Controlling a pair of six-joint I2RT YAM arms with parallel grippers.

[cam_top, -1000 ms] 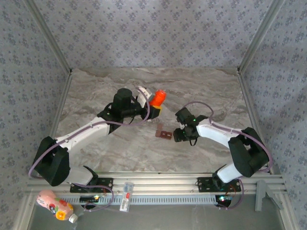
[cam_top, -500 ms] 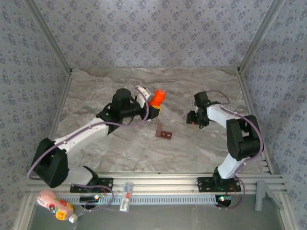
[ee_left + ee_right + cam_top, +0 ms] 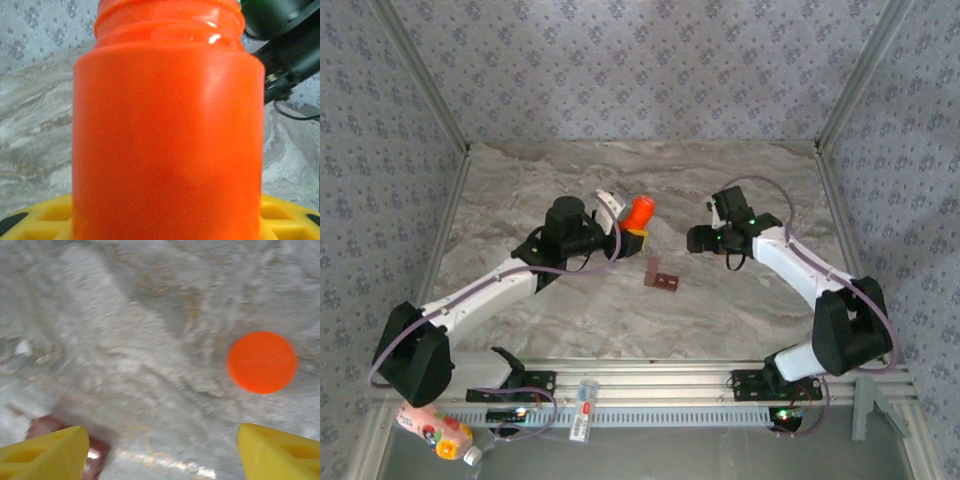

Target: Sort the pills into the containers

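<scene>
My left gripper is shut on the bright orange bottle, which it holds tilted above the table's middle. In the left wrist view the bottle stands between my yellow fingers, its threaded neck bare. The containers, a small dark reddish-brown strip, lie on the marble just near of the bottle. My right gripper hovers to their back right, open and holding nothing. In its own view the right gripper stands wide over bare marble. The containers' corner shows beside its left finger. The pills are hidden.
A round orange disc, like a bottle cap, lies flat on the marble ahead of my right gripper. My dark right arm shows close behind the bottle. A pink bottle and a small clear tube lie below the front rail.
My right gripper left the spot beside the containers, swung back and right, then came left again with its jaws wider. My left arm shifted slightly left with the bottle.
</scene>
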